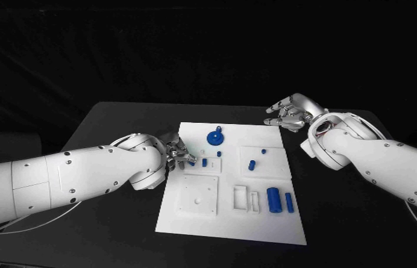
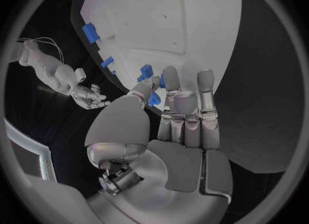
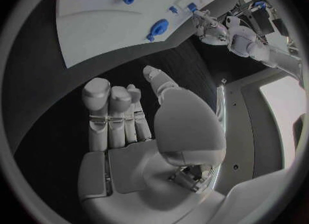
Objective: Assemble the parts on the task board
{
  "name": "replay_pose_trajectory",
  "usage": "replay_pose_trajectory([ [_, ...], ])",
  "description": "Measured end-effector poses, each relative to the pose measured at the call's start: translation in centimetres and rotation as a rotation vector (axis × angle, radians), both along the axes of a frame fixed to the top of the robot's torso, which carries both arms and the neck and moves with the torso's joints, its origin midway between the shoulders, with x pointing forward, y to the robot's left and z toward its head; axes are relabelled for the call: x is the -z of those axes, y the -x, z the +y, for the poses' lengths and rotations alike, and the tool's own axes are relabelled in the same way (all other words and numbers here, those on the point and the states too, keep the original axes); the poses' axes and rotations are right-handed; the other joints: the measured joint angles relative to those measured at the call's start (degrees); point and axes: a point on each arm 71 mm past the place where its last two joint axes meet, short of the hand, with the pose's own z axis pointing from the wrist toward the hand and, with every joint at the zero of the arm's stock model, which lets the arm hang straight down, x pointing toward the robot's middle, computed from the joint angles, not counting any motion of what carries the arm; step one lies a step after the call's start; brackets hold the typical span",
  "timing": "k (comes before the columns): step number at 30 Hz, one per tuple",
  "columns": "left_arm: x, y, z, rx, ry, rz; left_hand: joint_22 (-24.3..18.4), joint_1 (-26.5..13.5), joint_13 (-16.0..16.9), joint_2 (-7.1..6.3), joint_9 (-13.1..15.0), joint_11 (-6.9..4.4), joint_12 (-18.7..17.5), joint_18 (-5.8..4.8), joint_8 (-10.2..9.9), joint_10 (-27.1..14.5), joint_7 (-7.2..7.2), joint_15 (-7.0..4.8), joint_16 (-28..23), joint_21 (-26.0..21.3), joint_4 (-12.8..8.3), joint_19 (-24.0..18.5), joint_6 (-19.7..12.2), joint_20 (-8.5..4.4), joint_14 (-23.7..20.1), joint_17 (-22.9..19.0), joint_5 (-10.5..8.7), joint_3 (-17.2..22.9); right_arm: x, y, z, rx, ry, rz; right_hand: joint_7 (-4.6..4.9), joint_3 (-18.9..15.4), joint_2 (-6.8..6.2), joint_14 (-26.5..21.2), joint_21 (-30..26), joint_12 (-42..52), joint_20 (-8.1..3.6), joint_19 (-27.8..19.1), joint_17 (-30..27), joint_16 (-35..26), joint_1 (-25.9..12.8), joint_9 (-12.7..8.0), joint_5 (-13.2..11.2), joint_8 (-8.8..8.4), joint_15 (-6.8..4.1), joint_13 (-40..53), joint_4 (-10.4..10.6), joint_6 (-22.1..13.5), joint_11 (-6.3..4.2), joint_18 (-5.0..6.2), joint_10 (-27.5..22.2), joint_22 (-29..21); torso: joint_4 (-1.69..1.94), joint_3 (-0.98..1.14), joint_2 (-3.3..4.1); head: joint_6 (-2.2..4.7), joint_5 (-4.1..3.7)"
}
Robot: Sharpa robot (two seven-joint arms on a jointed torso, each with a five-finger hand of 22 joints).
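My left hand [image 1: 174,150] sits at the left edge of the white board [image 1: 228,220], mid-frame, fingertips [image 2: 169,75] touching a small blue part [image 2: 147,71]; whether I'm gripping it, I cannot tell. My right hand [image 1: 291,114] hovers upper right, fingers apart, empty. No writing is legible.

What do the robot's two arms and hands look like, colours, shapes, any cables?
Both arms, the left arm and the right arm, are smooth white rounded shells dotted with small dark screw holes. Each ends in a silver metallic hand: left hand, right hand. Thin pale cables loop beneath the left arm.
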Motion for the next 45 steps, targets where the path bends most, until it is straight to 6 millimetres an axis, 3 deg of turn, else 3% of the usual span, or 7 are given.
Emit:
replay_pose_trajectory([
  [45,-0.12,-0.09,0.05,0.024,-0.033,0.004,0.00,-0.19,0.97,-0.19,1.74,-0.17,2.94,0.00,0.76,-0.18,0.00,0.01,3.41,1.31,-0.08,0.00,0.00,0.00,0.45,3.57,-0.68,-0.08,0.02,-0.01,-0.10,0.002,0.001,0.000,0.00,-0.16,0.02,0.00,0.00,0.00,0.00,0.00,0.01,0.00,-0.47,0.00,0.00,0.00,0.00,0.01,0.16,0.00,0.00,0.00,0.00,-0.02,-0.03,0.03,0.00,-0.21,0.02],
])
